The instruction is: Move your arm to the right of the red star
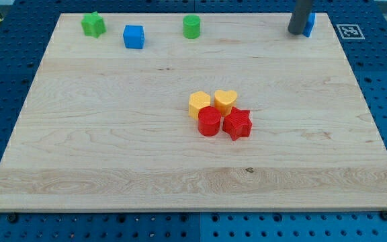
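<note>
The red star (237, 124) lies near the middle of the wooden board (113, 148). It touches a red cylinder (209, 122) on its left and a yellow heart (225, 101) above it. A yellow hexagon (199, 105) sits left of the heart. My tip (295, 31) is at the view's top right, far above and to the right of the red star, and stands right beside a blue block (309, 24) that it partly hides.
A green star (93, 25), a blue cube (134, 36) and a green cylinder (191, 27) stand along the board's top edge. A fiducial marker (349, 31) lies off the board's top right corner.
</note>
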